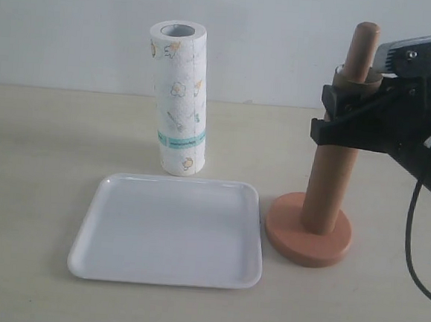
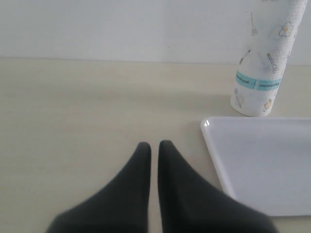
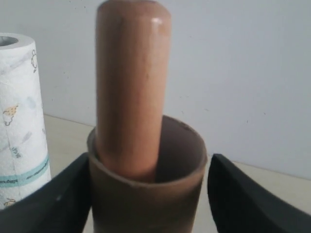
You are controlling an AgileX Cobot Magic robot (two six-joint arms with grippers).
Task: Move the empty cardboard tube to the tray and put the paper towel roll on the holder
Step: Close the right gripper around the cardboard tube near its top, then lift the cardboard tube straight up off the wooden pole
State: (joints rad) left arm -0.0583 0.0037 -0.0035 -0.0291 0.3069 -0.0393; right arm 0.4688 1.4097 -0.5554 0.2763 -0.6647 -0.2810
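**Exterior view, foreground to background.** Lower centre: the shallow glossy white rectangular tray (image 1: 165,232) lies bare on the pale beige table top (image 1: 34,191). Lower right, just beside the tray but apart from it, is the wooden holder with round terracotta-brown base and slim light-brown pole (image 1: 299,238). The long plain brown cardboard tube (image 1: 329,185) is sleeved over the pole. Its lower end sits at the base, and the pole's rounded tip shows above its rim. Upper centre, behind the tray, the thick white paper towel roll with yellow and teal kitchen drawings (image 1: 179,98) stands on end.

**Step in hand (judged):** drawing the tube off the pole.
- The lift should run straight up the pole's axis until the lower rim clears the rounded tip. A sideways pull before that would probably bind the tube or tip the holder, whose base nothing restrains.
- The squeeze should be modest, because hollow cardboard flattens easily.
- The right wrist view shows the pole lying against one side of the bore, so some scraping is likely.
- The tube should be laid flat on the tray — its rim is low and a cylinder rolls.

**Pose.**
- The right arm enters level from the right edge.
- The black right gripper (image 3: 148,167) flanks the tube's upper end, one finger on each side, at or very near the cardboard. Whether it truly pinches cannot be told.
- The left gripper (image 2: 154,145) sits over bare table near a tray corner, fingers drawn together to a slit, holding nothing.
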